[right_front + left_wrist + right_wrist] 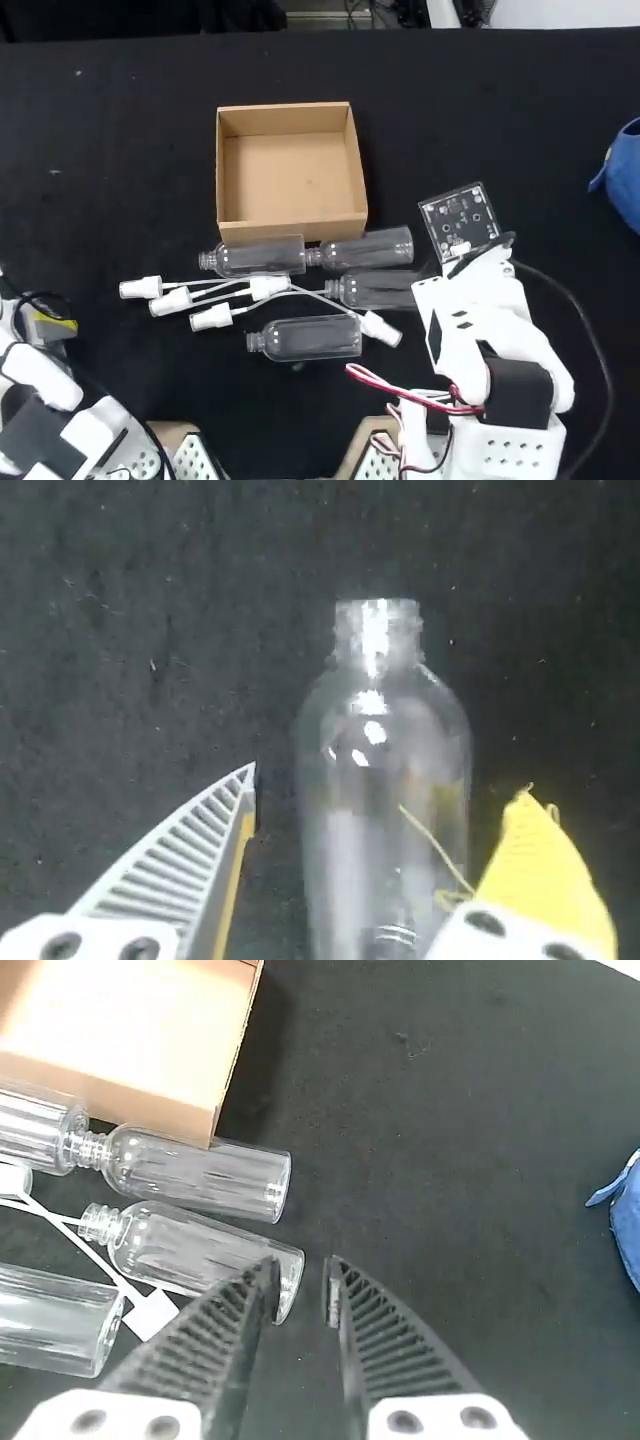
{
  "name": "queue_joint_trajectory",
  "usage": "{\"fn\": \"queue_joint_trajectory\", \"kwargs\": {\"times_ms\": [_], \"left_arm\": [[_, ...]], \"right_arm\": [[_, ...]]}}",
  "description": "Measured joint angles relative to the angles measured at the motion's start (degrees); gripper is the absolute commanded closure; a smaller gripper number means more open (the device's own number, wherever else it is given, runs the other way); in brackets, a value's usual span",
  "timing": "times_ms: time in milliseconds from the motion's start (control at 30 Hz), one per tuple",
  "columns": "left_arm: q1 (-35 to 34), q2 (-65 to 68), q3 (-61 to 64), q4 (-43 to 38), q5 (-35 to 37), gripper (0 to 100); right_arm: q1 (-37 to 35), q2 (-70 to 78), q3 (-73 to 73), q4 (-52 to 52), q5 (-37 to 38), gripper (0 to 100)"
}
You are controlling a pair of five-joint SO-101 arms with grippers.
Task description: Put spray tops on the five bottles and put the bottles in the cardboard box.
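Bare table lay at 1 o'clock of the right gripper, jaws barely parted, empty, beside a lying bottle; the left gripper was wide open around a second bottle.

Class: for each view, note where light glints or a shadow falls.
High view: pale glare streaks along the four bottles lying by the box. Left wrist view: bright white glints on the bottle, at its neck and shoulder. Right wrist view: the box's inside is lit bright, its outer wall shaded; a glint rims the base of the neighbouring bottle.
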Motion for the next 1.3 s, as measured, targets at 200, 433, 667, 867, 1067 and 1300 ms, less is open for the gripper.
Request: {"fn": "queue_joint_trajectory", "kwargs": {"times_ms": [200, 433, 667, 867, 1067, 1300], "left_arm": [[1.9, 0.0, 0.0, 0.0, -0.1, 73], [1.9, 5.3, 0.0, -4.4, -0.1, 83], [2.4, 9.4, -1.1, -4.6, -0.1, 96], [2.5, 6.4, -4.2, 3.3, 3.5, 97], [8.0, -6.7, -4.6, 9.0, 13.2, 97], [15.6, -23.9, 7.2, 5.3, 23.6, 97]], "right_arm": [[0.0, 0.0, 0.0, 0.0, 0.0, 92.3], [0.0, -0.1, 1.2, 0.0, 0.0, 92.3], [-0.1, 0.1, 1.4, 0.0, 0.0, 92.3], [-0.1, 0.3, -0.1, 0.0, -1.5, 92.3], [-1.5, 12.6, -9.3, 5.5, -3.0, 87.4], [-12.2, 25.8, -12.2, 13.6, 5.5, 88.3]]}}
